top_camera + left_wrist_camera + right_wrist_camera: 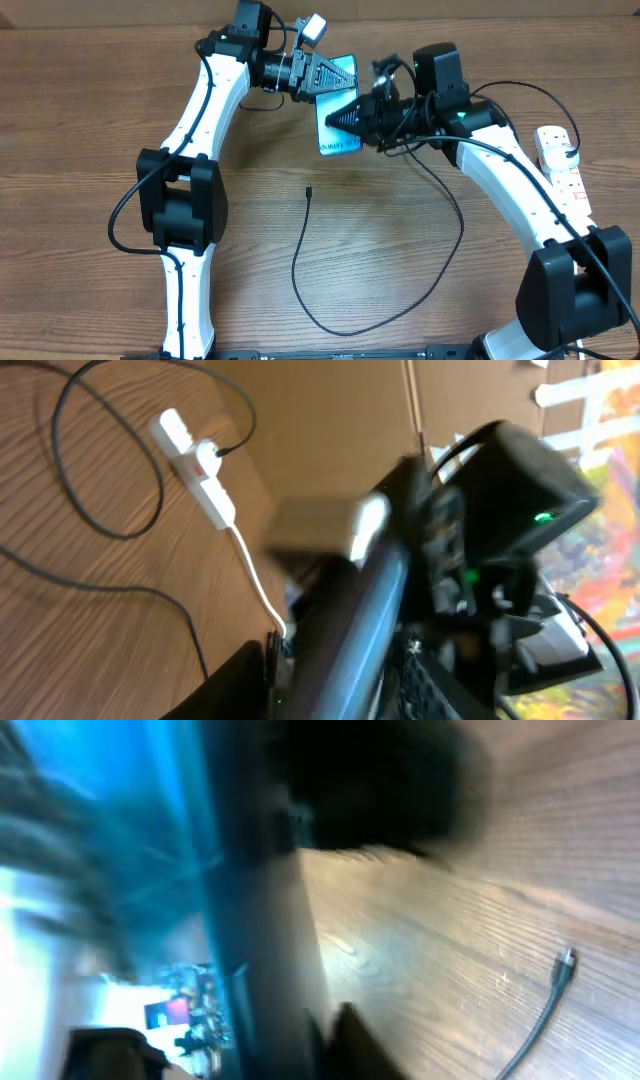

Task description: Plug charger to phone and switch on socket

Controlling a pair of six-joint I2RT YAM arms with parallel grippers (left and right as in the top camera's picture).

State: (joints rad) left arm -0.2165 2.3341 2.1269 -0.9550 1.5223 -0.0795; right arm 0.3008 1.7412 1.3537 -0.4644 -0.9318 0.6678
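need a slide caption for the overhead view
The left arm and right arm meet at the phone; the charger's free end lies on the table, socket at right

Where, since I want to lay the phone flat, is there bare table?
Widest: the table left of the left arm. Also bare: the strip between that arm and the charger, and the wood inside the charger's curve. Crowded: top centre around the phone, where both arms meet, and the right edge by the socket.

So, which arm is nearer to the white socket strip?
Right. The right arm runs close beside the socket, which lies near the table's right edge. The left arm is on the opposite side of the table, beyond the phone.
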